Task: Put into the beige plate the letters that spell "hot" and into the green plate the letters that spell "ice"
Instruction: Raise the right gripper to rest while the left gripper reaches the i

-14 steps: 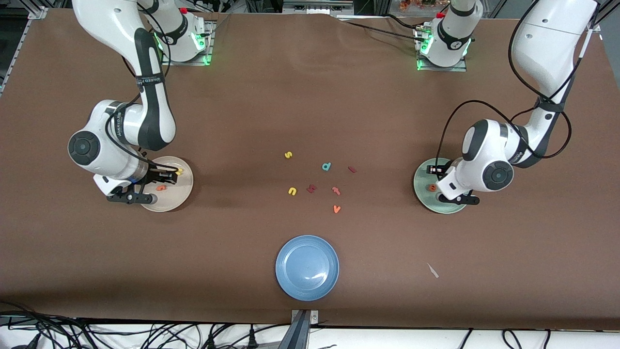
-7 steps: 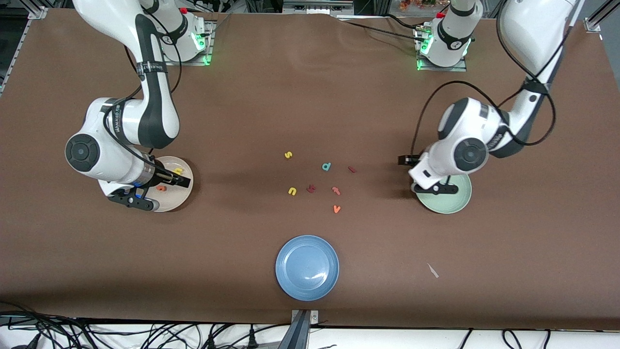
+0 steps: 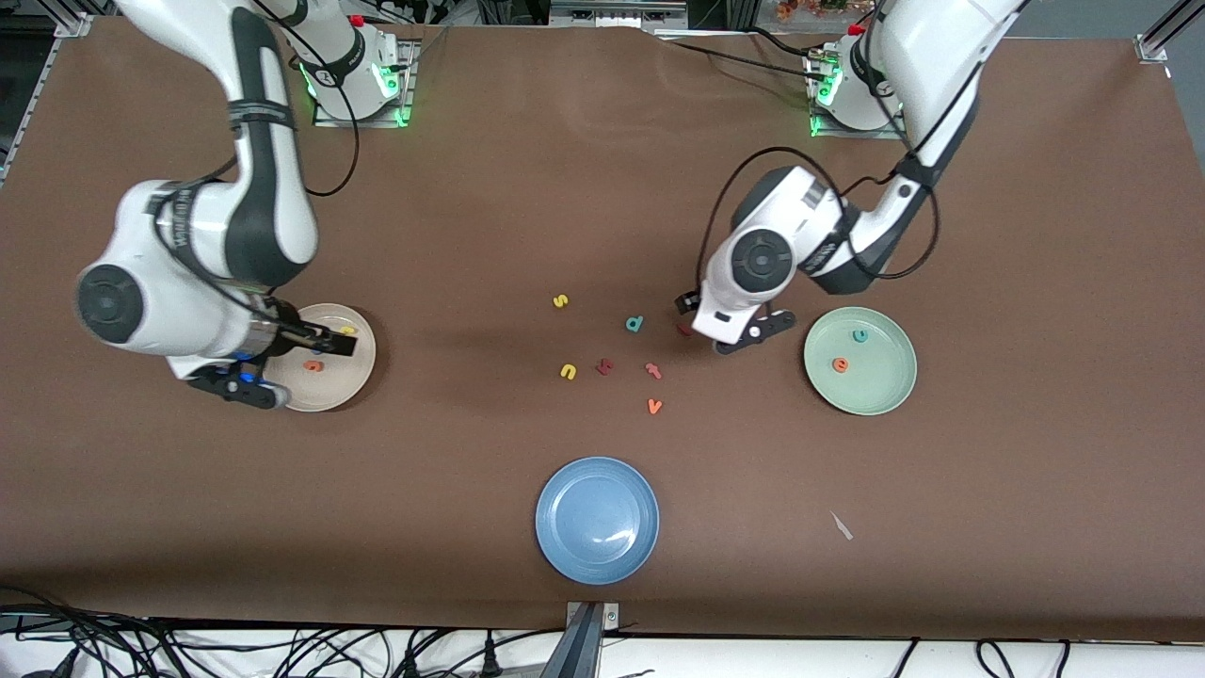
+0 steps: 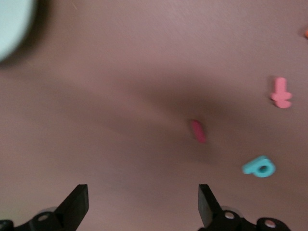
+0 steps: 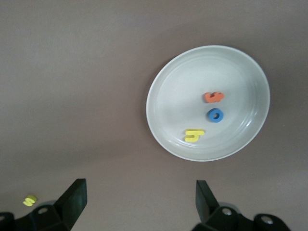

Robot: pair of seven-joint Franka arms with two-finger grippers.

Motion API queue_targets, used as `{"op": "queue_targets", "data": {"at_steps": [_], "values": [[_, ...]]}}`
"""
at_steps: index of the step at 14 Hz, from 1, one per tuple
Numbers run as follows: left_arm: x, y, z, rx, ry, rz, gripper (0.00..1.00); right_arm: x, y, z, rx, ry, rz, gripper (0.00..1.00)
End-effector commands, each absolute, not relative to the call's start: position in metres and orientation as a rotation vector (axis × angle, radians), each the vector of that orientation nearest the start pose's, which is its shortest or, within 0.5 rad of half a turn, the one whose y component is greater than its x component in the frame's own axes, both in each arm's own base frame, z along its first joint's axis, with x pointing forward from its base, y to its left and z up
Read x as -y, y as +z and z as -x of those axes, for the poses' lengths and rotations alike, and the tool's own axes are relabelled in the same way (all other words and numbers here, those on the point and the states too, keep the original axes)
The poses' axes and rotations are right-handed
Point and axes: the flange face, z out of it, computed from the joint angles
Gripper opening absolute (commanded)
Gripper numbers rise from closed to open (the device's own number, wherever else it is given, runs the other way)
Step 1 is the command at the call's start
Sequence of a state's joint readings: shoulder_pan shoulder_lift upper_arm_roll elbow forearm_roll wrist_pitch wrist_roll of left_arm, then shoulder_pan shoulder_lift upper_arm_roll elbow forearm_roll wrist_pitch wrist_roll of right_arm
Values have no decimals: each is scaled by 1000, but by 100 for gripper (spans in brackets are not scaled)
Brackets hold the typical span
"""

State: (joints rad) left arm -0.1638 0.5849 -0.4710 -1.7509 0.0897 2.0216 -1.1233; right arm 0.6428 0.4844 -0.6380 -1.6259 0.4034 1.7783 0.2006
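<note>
The beige plate [image 3: 331, 384] [image 5: 168, 96] holds the yellow h [image 3: 348, 330] [image 5: 194, 135], the orange t [image 3: 313, 366] [image 5: 213, 97] and the blue o [image 5: 216, 115]. My right gripper [image 3: 287, 365] [image 5: 139, 190] hangs open and empty over that plate's edge. In the green plate [image 3: 880, 381] lie the teal c [image 3: 859, 335] and the orange e [image 3: 840, 364]. The dark red i [image 3: 684, 330] [image 4: 198, 132] lies on the table among the loose letters. My left gripper [image 3: 723, 325] [image 4: 142, 192] hovers open and empty just beside the i.
Loose letters lie mid-table: teal d [image 3: 634, 324] [image 4: 258, 167], pinkish t [image 3: 652, 369] [image 4: 281, 93], yellow s [image 3: 560, 301] [image 5: 30, 200], yellow u [image 3: 568, 372], a dark red letter [image 3: 605, 365], orange v [image 3: 654, 406]. A blue plate [image 3: 597, 520] sits nearest the front camera, with a white scrap [image 3: 841, 525] nearby.
Both grippers have opened. The left arm swung from the green plate toward the loose letters, uncovering the c and e. The right arm rose and drew back slightly.
</note>
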Motion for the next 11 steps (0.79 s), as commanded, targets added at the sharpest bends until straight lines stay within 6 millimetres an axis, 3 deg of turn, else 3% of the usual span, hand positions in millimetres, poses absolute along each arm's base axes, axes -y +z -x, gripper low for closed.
{"op": "queue_targets", "data": {"at_steps": [1,2,3,4,6,7,10,11], "values": [[377,225,-543,887,459,2924,99,-32,420,-622,-387,328,2991,100],[388,221,-545,942,418,2959,98,-24,433,-619,-351,301,3040,100],[392,213,-545,981,403,2972,90,-18,453,-611,-354,275,3045,100],[393,207,-545,995,410,2969,74,-12,479,-600,-360,223,3037,100],[390,206,-547,1006,411,2964,54,-12,552,-564,-295,70,3099,100],[387,204,-548,1012,412,2961,52,-16,575,-550,-249,27,3164,100],[384,199,-549,1015,416,2954,47,-21,611,-526,-215,-5,3209,100],[379,196,-551,1023,412,2944,47,-22,611,-523,-219,26,3210,100]]}}
